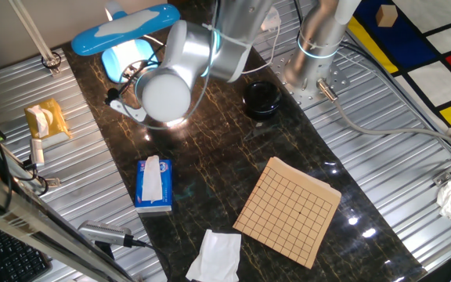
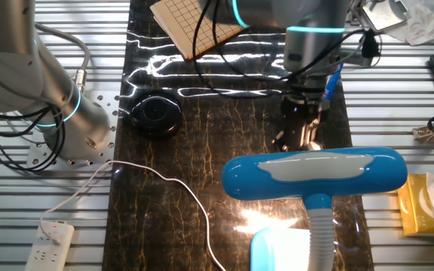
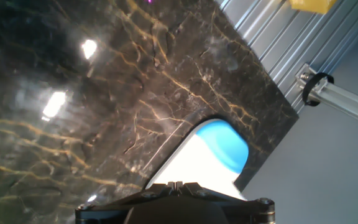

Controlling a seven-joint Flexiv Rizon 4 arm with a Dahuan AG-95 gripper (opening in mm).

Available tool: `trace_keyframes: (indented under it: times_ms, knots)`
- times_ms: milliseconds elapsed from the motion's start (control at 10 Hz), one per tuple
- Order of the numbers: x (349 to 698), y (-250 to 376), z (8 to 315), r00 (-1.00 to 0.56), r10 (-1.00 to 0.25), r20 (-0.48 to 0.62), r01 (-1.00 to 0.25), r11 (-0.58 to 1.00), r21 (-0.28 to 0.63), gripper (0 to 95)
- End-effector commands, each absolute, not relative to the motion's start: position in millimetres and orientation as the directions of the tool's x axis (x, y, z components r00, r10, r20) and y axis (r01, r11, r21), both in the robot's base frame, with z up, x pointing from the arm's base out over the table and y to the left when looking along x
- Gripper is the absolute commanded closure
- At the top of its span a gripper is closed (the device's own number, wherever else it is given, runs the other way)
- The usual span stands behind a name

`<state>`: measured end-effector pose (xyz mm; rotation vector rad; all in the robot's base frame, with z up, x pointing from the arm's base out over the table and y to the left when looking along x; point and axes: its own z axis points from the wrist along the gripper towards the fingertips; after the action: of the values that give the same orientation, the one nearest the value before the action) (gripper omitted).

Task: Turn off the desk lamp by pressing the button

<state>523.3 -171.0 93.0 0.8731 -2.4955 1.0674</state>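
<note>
The light blue desk lamp has its long oval head (image 1: 124, 30) at the back left, over its round base (image 1: 128, 59), which glows brightly. In the other fixed view the head (image 2: 315, 175) with its white strip is in front, and the neck and lit base (image 2: 281, 252) are below it. My gripper (image 2: 298, 134) hangs over the dark table just beyond the head. In the hand view the fingertips (image 3: 178, 185) touch each other, shut and empty, and a blue rounded lamp part (image 3: 222, 144) with a bright white face lies just ahead. No button shows.
A black round object (image 1: 262, 99), a blue-and-white tissue box (image 1: 153, 184), a wooden grid board (image 1: 288, 210) and a white tissue (image 1: 214, 254) lie on the dark marble top (image 1: 210, 157). A yellow packet (image 1: 45, 119) lies on the metal at the left. The white cord (image 2: 164, 181) runs to a power strip (image 2: 51, 241).
</note>
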Motion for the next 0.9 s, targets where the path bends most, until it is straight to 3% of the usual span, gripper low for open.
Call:
trace_keyframes:
  times_ms: [100,900]
  knots:
    - [525,-178,87,-0.773,-0.420,0.476,-0.634,0.538,-0.555,95.0]
    - [523,-211,66,-0.762,-0.455,0.461,-0.648,0.511,-0.566,95.0]
